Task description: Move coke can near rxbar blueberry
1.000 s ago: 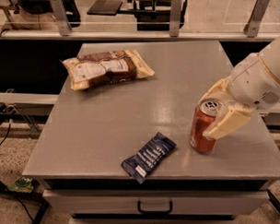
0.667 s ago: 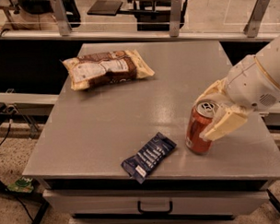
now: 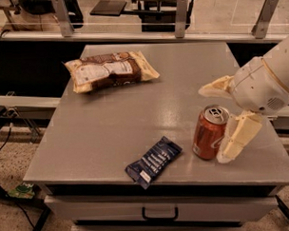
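Note:
The coke can [image 3: 209, 134], red-orange with a silver top, stands upright on the grey table [image 3: 112, 133] at the front right. The rxbar blueberry [image 3: 153, 162], a flat dark blue wrapper, lies slantwise near the front edge, a short gap to the can's left. My gripper [image 3: 212, 124] reaches in from the right with its cream fingers spread around the can. One finger [image 3: 238, 139] is at the can's right side. The other finger [image 3: 215, 89] is behind the can with a strip of table showing between them. The gripper is open.
A larger tan-and-brown snack bag [image 3: 109, 71] lies at the table's back left. A drawer with a handle [image 3: 160, 214] is under the front edge. A rail with metal posts [image 3: 181, 11] runs behind the table.
The can still stands in about the same spot on the table. The fingers have spread wide open around it.

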Controlling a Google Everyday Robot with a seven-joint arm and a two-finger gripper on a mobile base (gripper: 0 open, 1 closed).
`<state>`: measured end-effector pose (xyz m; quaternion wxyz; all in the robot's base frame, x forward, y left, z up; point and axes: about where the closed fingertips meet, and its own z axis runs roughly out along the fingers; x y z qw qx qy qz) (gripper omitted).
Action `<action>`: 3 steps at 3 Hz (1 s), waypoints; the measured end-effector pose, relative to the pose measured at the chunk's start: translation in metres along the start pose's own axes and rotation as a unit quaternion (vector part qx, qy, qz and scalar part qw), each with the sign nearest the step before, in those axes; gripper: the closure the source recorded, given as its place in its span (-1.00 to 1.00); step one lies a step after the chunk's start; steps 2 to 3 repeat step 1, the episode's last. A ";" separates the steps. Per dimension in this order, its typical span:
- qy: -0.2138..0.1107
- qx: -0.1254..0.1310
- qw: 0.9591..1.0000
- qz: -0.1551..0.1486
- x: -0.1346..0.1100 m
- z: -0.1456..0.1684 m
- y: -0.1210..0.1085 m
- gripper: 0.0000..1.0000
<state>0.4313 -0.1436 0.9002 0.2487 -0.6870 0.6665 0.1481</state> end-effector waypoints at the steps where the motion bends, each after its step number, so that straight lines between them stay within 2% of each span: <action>1: 0.000 0.000 1.000 0.000 0.000 0.000 0.000 -1.00; 3: 0.000 0.000 1.000 0.000 0.000 0.000 0.000 -1.00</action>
